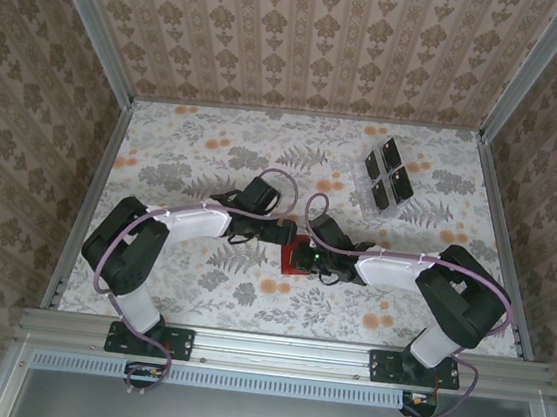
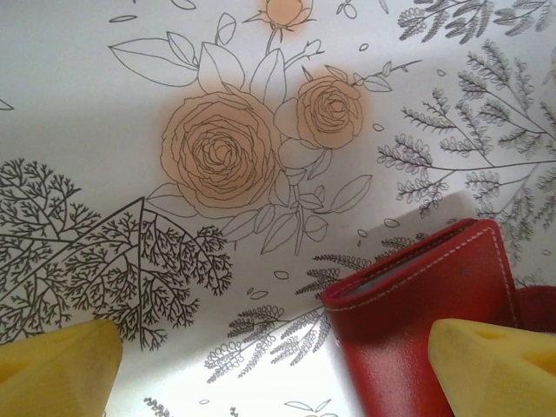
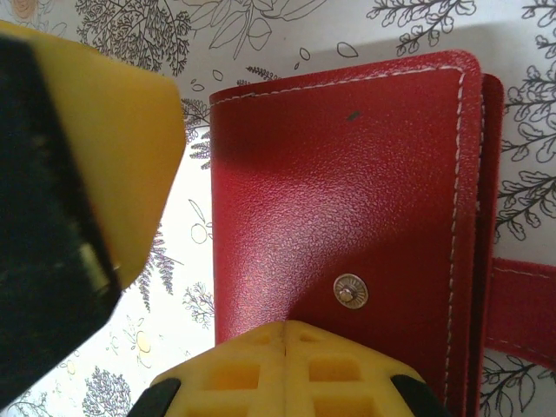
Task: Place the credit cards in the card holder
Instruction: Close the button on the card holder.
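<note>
Closed right hand (image 3: 287,339) hangs over the card holder (image 3: 347,191), left hand (image 2: 278,363) spread.

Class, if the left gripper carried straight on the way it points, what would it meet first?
Probably the red card holder, beneath one finger of the left gripper; otherwise the floral table. Depth is unclear.

Four dark credit cards (image 1: 373,164) are counted, held in one clear tray (image 1: 360,186). One red card holder (image 3: 347,191) is counted. Two arms are counted, a left arm (image 1: 191,224) and a right arm (image 1: 392,270). Each carries one tool: the left tool (image 2: 274,373) and the right tool (image 3: 285,347).
</note>
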